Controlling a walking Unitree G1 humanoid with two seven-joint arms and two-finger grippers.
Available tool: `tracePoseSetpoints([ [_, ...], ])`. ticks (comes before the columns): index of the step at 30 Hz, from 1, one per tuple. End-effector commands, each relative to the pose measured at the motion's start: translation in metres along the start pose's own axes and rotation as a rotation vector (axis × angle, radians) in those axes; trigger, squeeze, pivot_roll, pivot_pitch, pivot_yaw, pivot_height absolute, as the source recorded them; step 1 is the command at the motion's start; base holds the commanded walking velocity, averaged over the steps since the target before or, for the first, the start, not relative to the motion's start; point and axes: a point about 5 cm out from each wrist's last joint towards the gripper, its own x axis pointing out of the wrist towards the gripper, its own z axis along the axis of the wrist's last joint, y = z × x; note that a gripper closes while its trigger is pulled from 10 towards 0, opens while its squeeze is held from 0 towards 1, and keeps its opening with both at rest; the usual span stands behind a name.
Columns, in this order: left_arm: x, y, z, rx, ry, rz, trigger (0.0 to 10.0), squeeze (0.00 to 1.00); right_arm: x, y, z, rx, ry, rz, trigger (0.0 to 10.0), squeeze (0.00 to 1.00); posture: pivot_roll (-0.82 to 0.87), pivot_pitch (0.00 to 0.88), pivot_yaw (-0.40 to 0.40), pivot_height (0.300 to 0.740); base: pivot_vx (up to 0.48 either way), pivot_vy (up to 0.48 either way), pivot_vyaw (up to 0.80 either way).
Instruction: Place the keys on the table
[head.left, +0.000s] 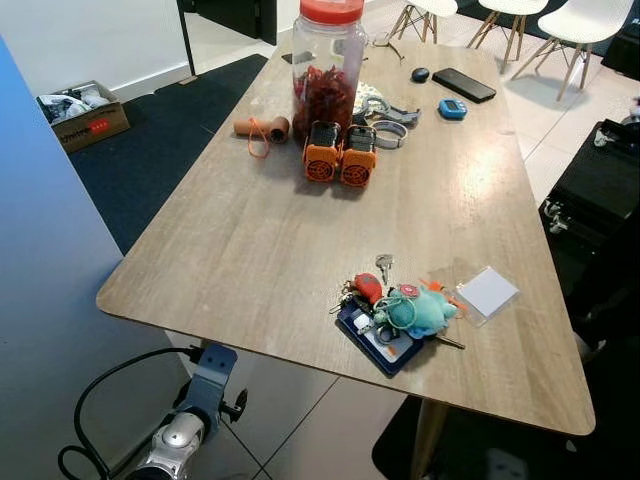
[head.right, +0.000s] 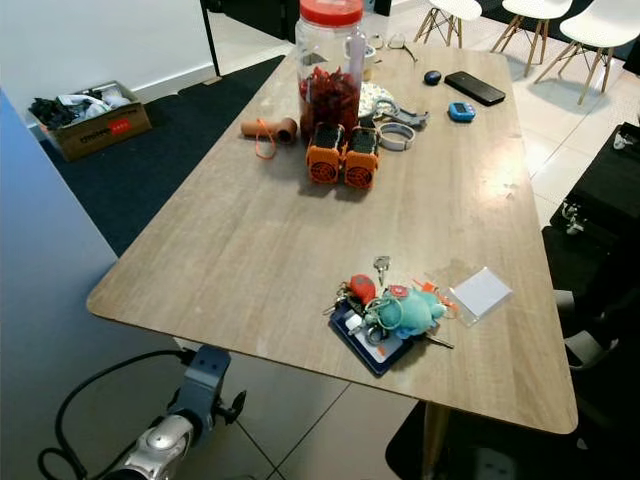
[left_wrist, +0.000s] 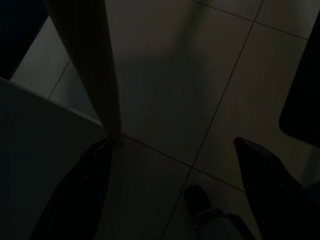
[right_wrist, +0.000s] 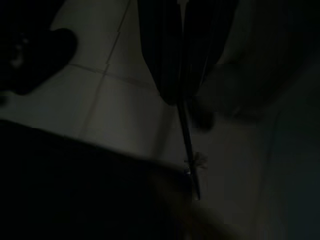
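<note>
Below, left arm (head.left: 185, 425) hanging under table (head.left: 250, 250) edge, keys (head.left: 395, 310) lying on top

Pale wood-grain table (head.left: 250, 240), smooth, soft sheen. Metal keys with teal plush toy (head.left: 400, 308), fuzzy cloth. Clear plastic jar with glossy red lid (head.left: 328, 62). Brown cardboard box (head.left: 85, 118), matt. Floor tiles (left_wrist: 200, 75) smooth, faintly glossy.

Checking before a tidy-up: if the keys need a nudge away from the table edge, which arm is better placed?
Probably right: the keys lie on the right side of the table, while the left gripper hangs low below its near left corner.
</note>
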Motion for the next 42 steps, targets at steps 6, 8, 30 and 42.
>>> tracePoseSetpoints([
  [6, -0.002, -0.004, -0.007, 0.006, 0.028, -0.011, 10.0, 0.0, -0.018, -0.089, 0.03, 0.169, -0.15, -0.39, 10.0, 0.0, 0.05, 0.027, -0.021, 0.74, 0.0, 0.0, 0.0],
  [8, -0.002, -0.004, -0.007, 0.005, 0.029, -0.012, 10.0, 0.0, -0.022, -0.102, 0.038, 0.201, -0.193, -0.438, 10.0, 0.0, 0.05, 0.027, -0.021, 0.74, 0.0, 0.0, 0.0],
  [30, -0.001, -0.005, -0.007, -0.005, 0.033, -0.021, 10.0, 0.0, -0.066, -0.021, 0.3, 0.241, -1.034, 0.061, 10.0, 0.0, 0.05, 0.012, -0.029, 0.74, 0.0, 0.0, 0.0],
  [42, -0.003, -0.002, -0.008, -0.009, 0.02, -0.022, 10.0, 0.0, -0.091, 0.086, 0.312, -0.217, -0.987, 0.633, 10.0, 0.0, 0.06, 0.014, -0.027, 0.74, 0.0, 0.0, 0.0],
])
